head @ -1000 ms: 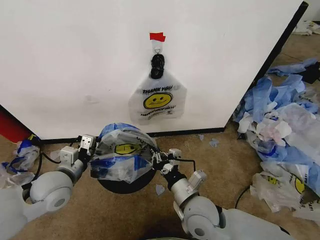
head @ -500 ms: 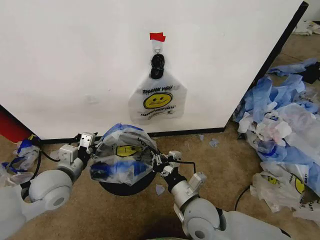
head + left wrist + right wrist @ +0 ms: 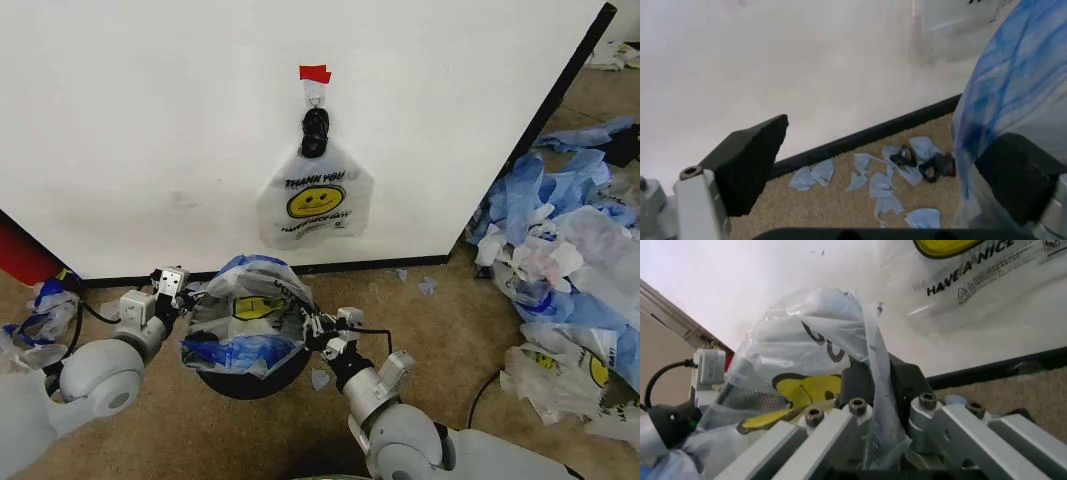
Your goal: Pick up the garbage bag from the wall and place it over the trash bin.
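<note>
Garbage bag (image 3: 247, 318) sits low and left of centre in our head view, draped over the black wire-mesh trash bin (image 3: 245, 372), and it has sunk a little lower over the rim than a second ago. Our left gripper (image 3: 172, 288) is at the bag's left side with its pads spread apart, one pad against the plastic. Our right gripper (image 3: 314, 325) pinches the bag's right edge, having drifted slightly down. Another smiley bag (image 3: 314, 201) hangs on the wall (image 3: 150, 120), upper centre, unchanged.
</note>
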You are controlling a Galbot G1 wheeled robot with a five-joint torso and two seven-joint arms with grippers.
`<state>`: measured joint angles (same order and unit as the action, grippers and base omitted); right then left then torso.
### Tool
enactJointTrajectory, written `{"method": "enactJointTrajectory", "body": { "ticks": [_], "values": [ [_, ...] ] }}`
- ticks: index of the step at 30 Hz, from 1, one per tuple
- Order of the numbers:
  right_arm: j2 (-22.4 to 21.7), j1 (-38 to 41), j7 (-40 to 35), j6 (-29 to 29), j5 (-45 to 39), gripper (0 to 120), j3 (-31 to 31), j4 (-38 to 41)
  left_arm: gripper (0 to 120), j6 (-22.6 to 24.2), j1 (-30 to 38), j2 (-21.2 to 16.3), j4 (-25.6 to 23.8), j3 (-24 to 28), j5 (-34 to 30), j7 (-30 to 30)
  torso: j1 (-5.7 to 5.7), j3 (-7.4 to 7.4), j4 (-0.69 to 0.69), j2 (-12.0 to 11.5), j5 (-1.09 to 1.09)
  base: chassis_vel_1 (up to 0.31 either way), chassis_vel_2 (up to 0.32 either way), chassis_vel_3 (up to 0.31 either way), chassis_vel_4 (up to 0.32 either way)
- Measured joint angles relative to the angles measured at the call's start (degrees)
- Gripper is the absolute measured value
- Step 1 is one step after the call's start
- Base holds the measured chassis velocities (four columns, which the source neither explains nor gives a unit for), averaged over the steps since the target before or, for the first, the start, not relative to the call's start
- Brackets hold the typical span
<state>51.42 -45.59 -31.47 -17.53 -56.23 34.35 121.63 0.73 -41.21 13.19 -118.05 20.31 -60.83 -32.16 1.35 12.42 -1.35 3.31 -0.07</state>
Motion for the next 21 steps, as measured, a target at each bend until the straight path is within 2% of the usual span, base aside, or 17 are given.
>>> {"method": "enactJointTrajectory", "body": {
  "ticks": [10,21],
  "values": [
    [0.1,-0.2,0.3,-0.1,0.1,1,0.0,-0.9,98,0.0,0.4,-0.7,0.5,-0.4,0.2,0.3,0.00,0.00,0.00,0.0,0.00,0.000,0.000,0.000,0.000],
    [0.4,-0.2,0.3,-0.4,0.3,1,-0.2,-3.1,98,-0.2,-0.4,-0.4,0.6,-3.5,0.3,0.3,0.00,0.00,0.00,0.0,0.01,0.000,0.000,0.000,0.000]
  ]
}}
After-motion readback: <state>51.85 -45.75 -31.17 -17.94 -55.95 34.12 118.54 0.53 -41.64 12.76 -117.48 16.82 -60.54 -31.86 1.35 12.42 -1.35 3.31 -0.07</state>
